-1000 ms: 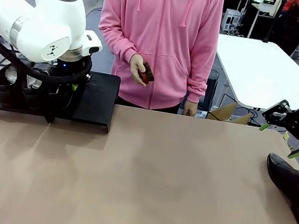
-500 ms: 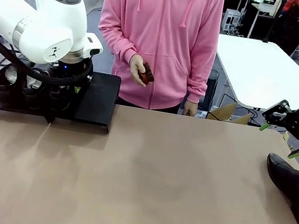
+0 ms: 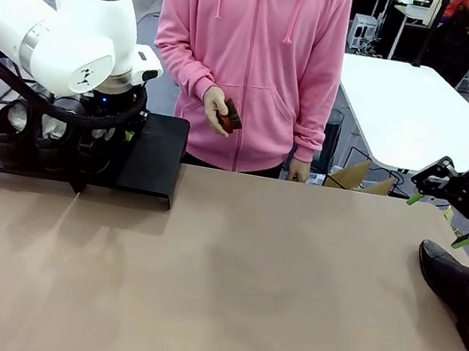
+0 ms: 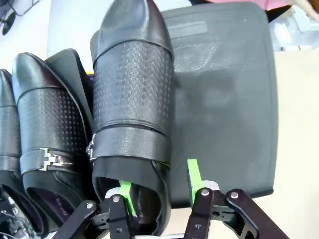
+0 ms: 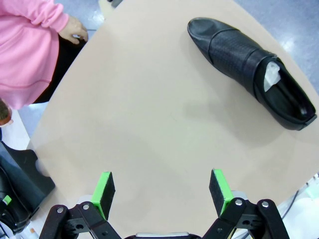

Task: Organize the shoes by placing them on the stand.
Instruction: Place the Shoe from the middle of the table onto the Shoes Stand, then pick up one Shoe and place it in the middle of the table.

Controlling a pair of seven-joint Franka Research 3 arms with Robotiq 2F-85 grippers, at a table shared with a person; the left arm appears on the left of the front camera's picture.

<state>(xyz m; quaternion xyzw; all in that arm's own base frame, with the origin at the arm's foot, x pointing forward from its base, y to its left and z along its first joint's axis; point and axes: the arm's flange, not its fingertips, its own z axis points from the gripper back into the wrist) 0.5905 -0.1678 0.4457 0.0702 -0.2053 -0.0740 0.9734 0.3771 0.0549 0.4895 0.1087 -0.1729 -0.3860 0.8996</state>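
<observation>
Front view: shoes (image 3: pixel 42 139) behind left arm

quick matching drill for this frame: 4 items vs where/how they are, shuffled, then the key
1. left tool
2. right tool
3. lone shoe
4. small reddish-brown object

A. in the person's hand
B. lying on the tan table, off the stand
C. open above bare tabletop
D. pads astride a shoe's heel wall, over the stand

Pairs: 1-D, 2-C, 3-B, 4-A
</observation>
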